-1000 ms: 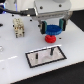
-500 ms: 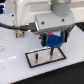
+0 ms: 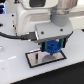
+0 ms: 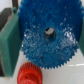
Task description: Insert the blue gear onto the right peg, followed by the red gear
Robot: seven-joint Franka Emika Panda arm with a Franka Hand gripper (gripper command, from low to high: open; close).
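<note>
Your gripper point(image 3: 52, 47) pinches the blue gear point(image 3: 52, 48), now lowered from before, over the plate point(image 3: 34, 59). The red gear point(image 4: 28, 75) lies below.

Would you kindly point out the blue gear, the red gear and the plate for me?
blue gear point(image 4: 47, 42), wrist view, on its toothed face beside the centre hole.
red gear point(image 4: 29, 75), wrist view, on its raised hub.
plate point(image 3: 35, 60), exterior view, on its white surface.
</note>
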